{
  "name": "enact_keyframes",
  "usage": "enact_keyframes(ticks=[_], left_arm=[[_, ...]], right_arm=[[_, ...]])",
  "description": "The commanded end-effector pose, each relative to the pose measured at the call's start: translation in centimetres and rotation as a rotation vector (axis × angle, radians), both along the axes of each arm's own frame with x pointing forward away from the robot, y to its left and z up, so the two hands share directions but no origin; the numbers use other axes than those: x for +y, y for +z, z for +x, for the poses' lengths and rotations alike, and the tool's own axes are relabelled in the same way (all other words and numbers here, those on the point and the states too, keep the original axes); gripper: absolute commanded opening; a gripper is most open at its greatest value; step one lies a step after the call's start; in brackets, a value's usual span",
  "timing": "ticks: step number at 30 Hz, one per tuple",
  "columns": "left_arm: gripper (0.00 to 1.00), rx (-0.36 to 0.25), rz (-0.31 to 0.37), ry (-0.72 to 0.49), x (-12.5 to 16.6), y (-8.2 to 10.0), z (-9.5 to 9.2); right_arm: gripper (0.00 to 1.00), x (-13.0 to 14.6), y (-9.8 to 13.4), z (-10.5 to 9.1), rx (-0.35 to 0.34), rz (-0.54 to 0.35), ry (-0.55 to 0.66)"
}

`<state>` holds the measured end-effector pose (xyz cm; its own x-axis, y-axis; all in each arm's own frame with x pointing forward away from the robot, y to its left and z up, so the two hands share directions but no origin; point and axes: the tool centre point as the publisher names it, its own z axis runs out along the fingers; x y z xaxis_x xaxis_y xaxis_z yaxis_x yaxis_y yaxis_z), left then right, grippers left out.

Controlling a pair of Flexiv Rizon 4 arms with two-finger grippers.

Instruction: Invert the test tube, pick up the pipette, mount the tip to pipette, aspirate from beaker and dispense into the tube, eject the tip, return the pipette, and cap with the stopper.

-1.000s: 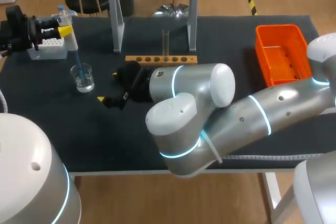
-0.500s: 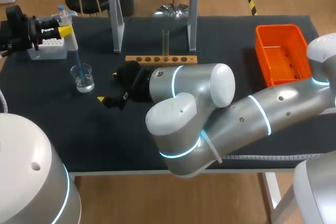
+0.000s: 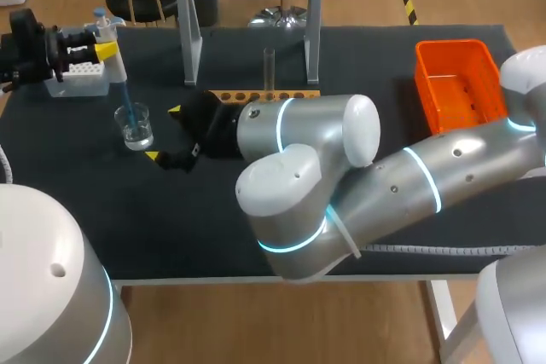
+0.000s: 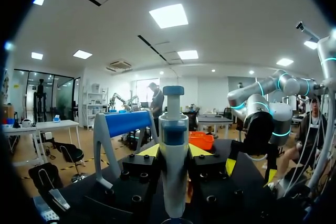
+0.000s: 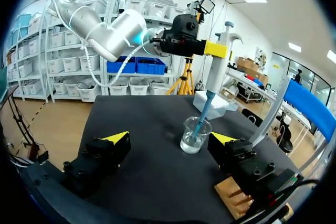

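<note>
— While left jaws grip the pipette (image 3: 113, 64), tip (image 3: 127, 101) in the beaker (image 3: 135, 128), upper left, we're aspirating?
— Likely. Right jaws gape empty nearby; next, lift toward the pipette.

Your left gripper (image 4: 174, 151) clasps the upright pipette (image 4: 173, 129); your right gripper (image 4: 251, 170) hangs nearby, fingers apart

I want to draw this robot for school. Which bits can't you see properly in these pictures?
Stopper: shows in no view.
Wooden rack: head view, right arm covers its near side.
Pipette: left wrist view, its tip is cut off by the picture's edge.
Test tube: head view, too small to tell what is inside.
</note>
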<state>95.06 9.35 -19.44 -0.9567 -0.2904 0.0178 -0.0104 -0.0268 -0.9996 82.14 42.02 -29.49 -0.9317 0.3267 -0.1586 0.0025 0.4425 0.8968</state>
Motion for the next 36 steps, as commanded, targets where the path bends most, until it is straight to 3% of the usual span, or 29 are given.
enact_keyframes(ticks=[1,17,19,21,23,28,36], left_arm=[[0.00,0.000,-0.001,-0.005,0.1,0.0,0.1],[0.00,0.000,-0.001,-0.005,0.1,0.0,0.1],[0.00,0.000,-0.001,-0.005,0.1,0.0,0.1],[0.00,0.000,-0.001,-0.005,0.1,0.0,0.1],[0.00,0.000,-0.001,-0.005,0.1,0.0,0.1],[0.00,0.000,-0.001,-0.005,0.1,0.0,0.1],[0.00,0.000,-0.001,-0.005,0.1,0.0,0.1]], right_arm=[[1.00,-1.3,2.7,0.8,0.034,0.000,0.118],[1.00,-0.2,10.4,1.0,-0.003,0.119,0.293],[0.82,0.1,11.0,1.1,-0.004,0.129,0.303],[0.56,0.4,11.5,1.2,-0.008,0.137,0.313],[0.45,0.7,12.0,1.3,-0.011,0.146,0.324],[0.00,1.5,13.3,1.6,-0.028,0.157,0.343],[0.00,3.0,15.3,2.4,-0.011,0.202,0.385]])
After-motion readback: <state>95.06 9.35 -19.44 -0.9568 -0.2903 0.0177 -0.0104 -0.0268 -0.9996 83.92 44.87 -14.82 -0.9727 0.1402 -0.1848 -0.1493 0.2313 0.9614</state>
